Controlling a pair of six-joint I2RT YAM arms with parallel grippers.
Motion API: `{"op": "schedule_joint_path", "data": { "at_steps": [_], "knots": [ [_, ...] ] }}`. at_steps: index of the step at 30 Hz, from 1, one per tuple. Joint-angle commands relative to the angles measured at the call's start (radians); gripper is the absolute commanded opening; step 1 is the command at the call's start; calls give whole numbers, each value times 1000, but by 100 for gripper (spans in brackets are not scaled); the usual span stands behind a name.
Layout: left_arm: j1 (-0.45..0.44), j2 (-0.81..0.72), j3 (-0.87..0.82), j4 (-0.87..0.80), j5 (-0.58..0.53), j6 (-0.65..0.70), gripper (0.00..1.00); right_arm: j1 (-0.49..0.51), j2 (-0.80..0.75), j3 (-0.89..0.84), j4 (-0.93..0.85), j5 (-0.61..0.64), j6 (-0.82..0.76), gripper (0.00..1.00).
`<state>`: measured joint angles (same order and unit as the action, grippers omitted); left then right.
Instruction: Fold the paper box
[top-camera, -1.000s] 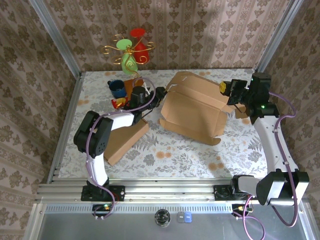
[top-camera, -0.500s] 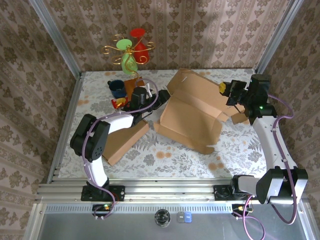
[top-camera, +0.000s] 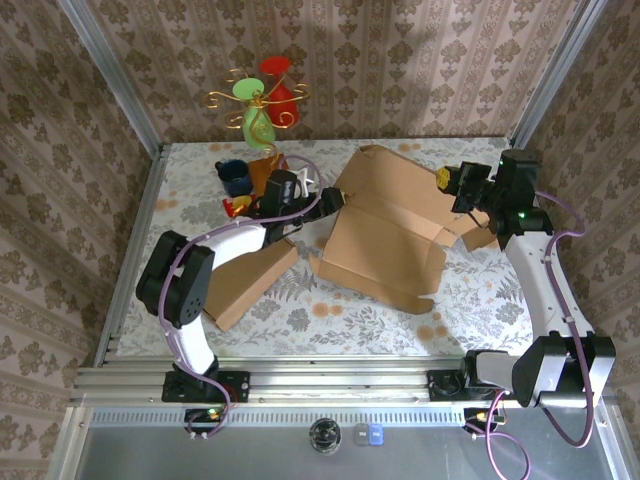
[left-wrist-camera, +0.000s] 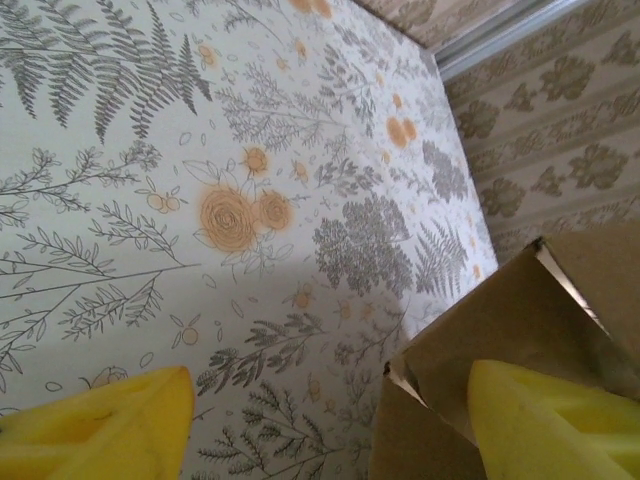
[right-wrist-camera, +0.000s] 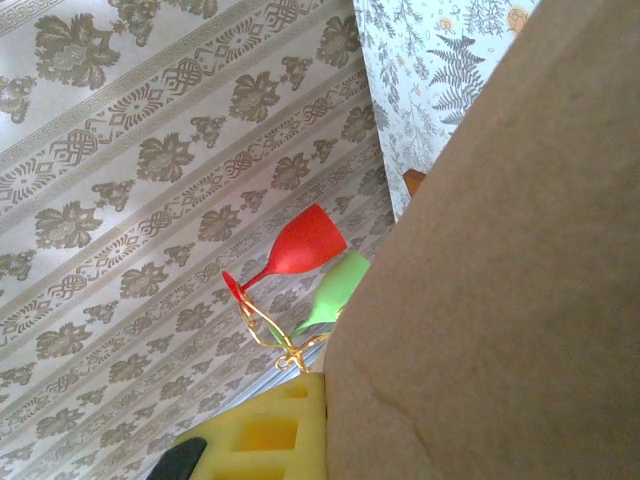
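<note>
The paper box (top-camera: 385, 240) is a brown cardboard sheet lying partly unfolded in the middle of the table, its back wall raised. My left gripper (top-camera: 335, 200) stands at the box's left edge. In the left wrist view this gripper (left-wrist-camera: 330, 430) is open, its yellow fingertips (left-wrist-camera: 100, 425) far apart, and a box corner (left-wrist-camera: 480, 340) sits just in front of the right one. My right gripper (top-camera: 455, 180) is shut on the edge of the box's back wall. In the right wrist view the cardboard (right-wrist-camera: 500, 250) presses against that gripper's (right-wrist-camera: 335, 435) yellow finger (right-wrist-camera: 265, 435).
A second flat cardboard piece (top-camera: 250, 275) lies under my left arm. A blue cup (top-camera: 235, 178), a small red and yellow item (top-camera: 235, 207) and a gold wire stand with red and green cups (top-camera: 262, 100) crowd the back left. Patterned walls close in the table.
My left gripper's jaws have spread wider and it has moved a little toward the table's front along the box's left edge. The box has sunk lower and flatter. The right gripper keeps its hold.
</note>
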<state>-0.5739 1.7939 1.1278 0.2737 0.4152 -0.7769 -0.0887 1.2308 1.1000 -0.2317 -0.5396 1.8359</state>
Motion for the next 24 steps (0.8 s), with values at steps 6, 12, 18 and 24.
{"op": "schedule_joint_path", "data": {
  "at_steps": [6,12,18,24],
  "knots": [
    [-12,-73,-29,-101,-29,55,87,7,61,-15,33,-57,-91,0],
    [39,-195,-119,-217,-51,65,100,6,118,-7,36,-51,-183,0],
    [57,-314,-199,-283,-74,77,100,8,154,13,21,-58,-227,0],
    [54,-374,-153,-330,-58,171,100,9,246,61,-77,-68,-372,0]
  ]
}}
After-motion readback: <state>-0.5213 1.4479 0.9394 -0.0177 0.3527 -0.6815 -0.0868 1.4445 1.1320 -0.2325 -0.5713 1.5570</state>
